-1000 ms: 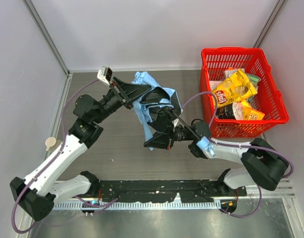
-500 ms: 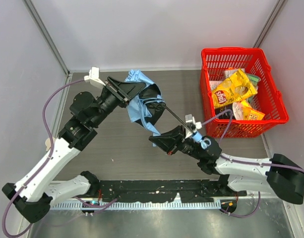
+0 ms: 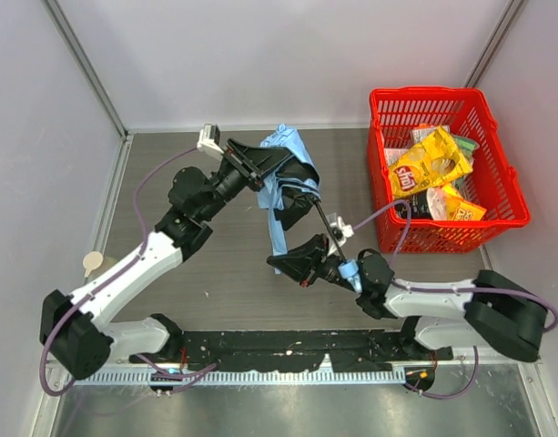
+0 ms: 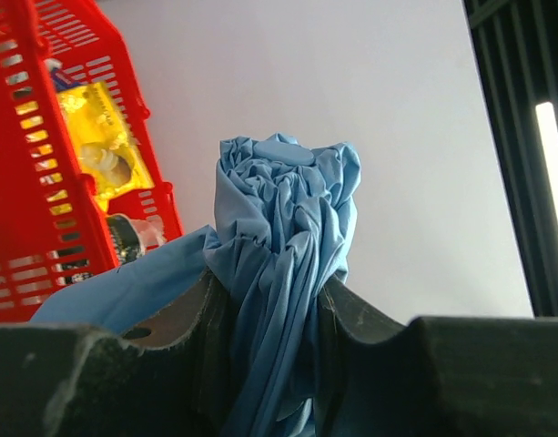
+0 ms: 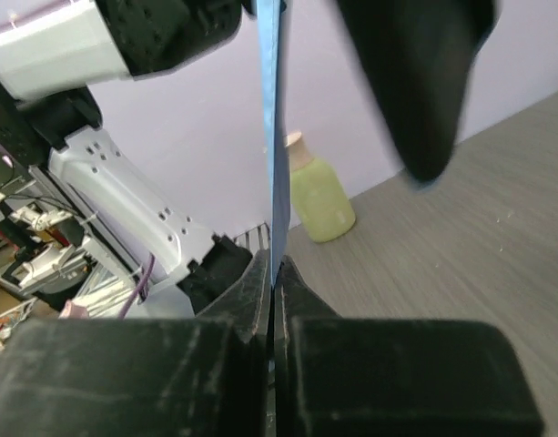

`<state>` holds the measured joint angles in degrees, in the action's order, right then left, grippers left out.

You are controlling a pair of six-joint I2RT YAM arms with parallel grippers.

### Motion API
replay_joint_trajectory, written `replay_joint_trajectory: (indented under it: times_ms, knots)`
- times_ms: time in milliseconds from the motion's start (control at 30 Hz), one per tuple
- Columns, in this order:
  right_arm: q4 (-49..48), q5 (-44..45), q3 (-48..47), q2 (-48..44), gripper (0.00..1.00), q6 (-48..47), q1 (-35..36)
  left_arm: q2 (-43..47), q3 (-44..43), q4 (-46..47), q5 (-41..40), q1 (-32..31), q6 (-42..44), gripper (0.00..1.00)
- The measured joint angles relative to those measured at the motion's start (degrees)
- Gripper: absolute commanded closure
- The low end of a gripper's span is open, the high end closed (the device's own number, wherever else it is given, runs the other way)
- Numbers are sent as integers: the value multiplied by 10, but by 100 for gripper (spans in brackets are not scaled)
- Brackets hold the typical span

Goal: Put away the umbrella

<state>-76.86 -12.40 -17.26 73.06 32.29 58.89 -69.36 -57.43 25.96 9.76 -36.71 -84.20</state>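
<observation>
Red basket (image 3: 425,92) holding yellow chip bag (image 3: 431,164); pale green bottle (image 5: 319,198) on the table, maybe plastic

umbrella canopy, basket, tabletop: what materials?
umbrella: thin woven fabric, matte sky blue; it bunches in soft folds.
basket: probably moulded plastic, glossy red; uniform lattice walls.
table: likely wood-grain laminate, grey; fine streaks, dull sheen.

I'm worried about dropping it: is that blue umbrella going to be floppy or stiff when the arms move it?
The umbrella cloth is probably floppy: it bunches in folds between the fingers of the left gripper. The edge pinched by the right gripper looks thin, so it may slip. The black shaft looks straight, likely stiff.
</observation>
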Motion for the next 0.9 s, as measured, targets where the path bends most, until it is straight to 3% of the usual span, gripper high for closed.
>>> replay_joint_trajectory:
  times_ms: [200,433,633,867,900]
  knots:
    - [232,-1,-84,-142,99,-47,-3,111,24,-4,-23,-4,16,100]
    - [455,87,-149,-254,99,-71,-2,212,59,26,-66,-5,57,100]
    - [503,123,-144,-267,99,-51,-2,251,138,43,-149,-7,91,100]
    - [572,160,-167,-240,99,-23,1,207,117,79,-170,-11,128,100]
    - [589,171,-179,-234,93,-16,1,199,111,80,-167,-11,133,100]
